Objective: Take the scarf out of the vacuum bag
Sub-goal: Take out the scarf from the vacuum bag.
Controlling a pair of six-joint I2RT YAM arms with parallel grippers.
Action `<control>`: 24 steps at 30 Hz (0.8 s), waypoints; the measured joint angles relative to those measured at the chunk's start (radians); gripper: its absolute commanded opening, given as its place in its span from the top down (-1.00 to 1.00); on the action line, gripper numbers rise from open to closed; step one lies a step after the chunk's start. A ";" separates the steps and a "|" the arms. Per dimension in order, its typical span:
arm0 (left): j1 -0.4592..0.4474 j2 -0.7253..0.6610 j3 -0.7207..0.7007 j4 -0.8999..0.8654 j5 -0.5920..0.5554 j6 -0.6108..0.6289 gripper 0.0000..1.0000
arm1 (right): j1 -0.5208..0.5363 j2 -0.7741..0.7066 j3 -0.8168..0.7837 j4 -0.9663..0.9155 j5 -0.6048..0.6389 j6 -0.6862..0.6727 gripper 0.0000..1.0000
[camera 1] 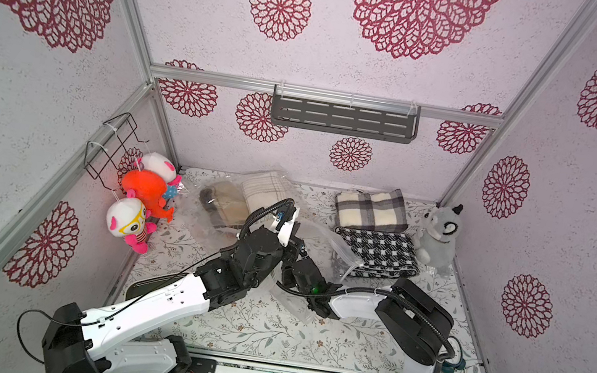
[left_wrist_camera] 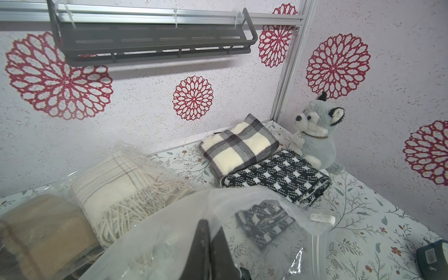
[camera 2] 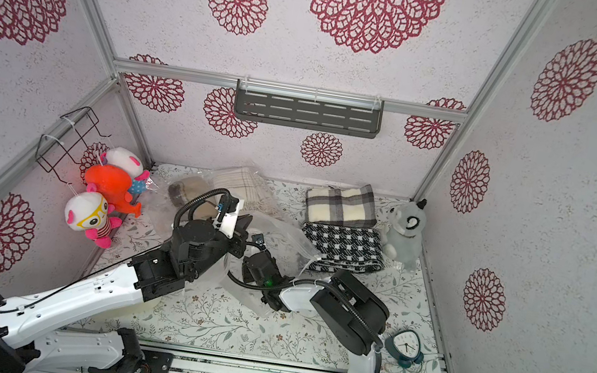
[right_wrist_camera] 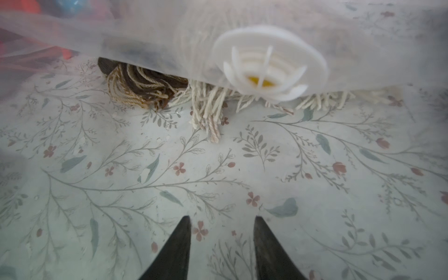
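Film of slippery vacuum bag point(left_wrist_camera: 169, 230) hangs pinched in left tool point(left_wrist_camera: 209, 232); empty, half-parted right tool point(right_wrist_camera: 222, 218) faces graspable scarf fringe point(right_wrist_camera: 208, 116).

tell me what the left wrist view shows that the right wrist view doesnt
Only the left wrist view: the grey plush dog, the plaid scarf, the black and white scarf, the wall shelf, and the left hand shut on the clear bag. Only the right wrist view: the bag's round white valve and the right hand, open and empty. Both: the clear bag, the cream fringed scarf, the brown scarf and the flowered table.
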 measured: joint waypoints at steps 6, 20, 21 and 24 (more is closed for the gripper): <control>-0.010 -0.040 -0.002 -0.006 0.022 -0.009 1.00 | -0.099 0.103 0.116 0.026 -0.103 0.016 -0.07; -0.043 -0.074 -0.009 -0.022 0.019 -0.002 1.00 | -0.151 0.275 0.412 -0.010 -0.107 0.005 -0.97; -0.043 -0.071 -0.009 -0.022 0.015 -0.001 1.00 | -0.150 0.286 0.429 -0.009 -0.107 0.008 -0.97; -0.044 -0.066 -0.011 -0.021 -0.008 0.004 1.00 | -0.142 0.319 0.454 0.010 -0.102 0.008 -0.97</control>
